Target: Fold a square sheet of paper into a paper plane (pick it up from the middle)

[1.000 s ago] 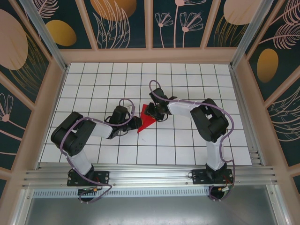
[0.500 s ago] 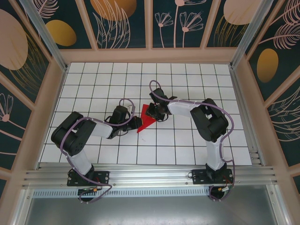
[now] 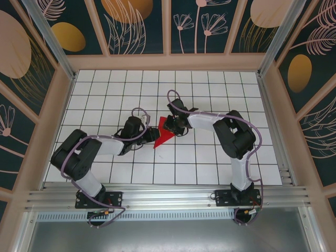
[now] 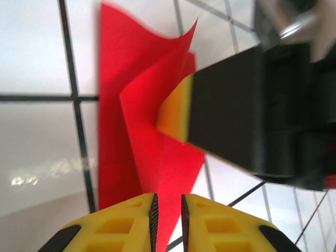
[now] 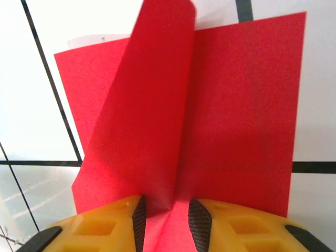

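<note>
Yellow fingers (image 5: 89,233) of my right gripper (image 5: 167,212) stand part-way apart astride a raised crease in the square sheet of paper (image 5: 241,115). The red fold runs into the gap, but I cannot tell whether the pads pinch it. The left gripper (image 4: 167,210) shows fingers (image 4: 115,228) set at a narrow slit by the sheet's left edge, and I cannot tell whether paper is caught there either. The sheet, a partly folded wedge, lies on the white gridded table (image 3: 210,157) near its middle, between the two grippers, with one flap curling upward. I judge it feather-light, limp and slippery on the glossy tiles, quick to spring open and easy to crumple. It is best taken along a crease, where doubled layers give some stiffness, with the other gripper pinning the flat part.
</note>
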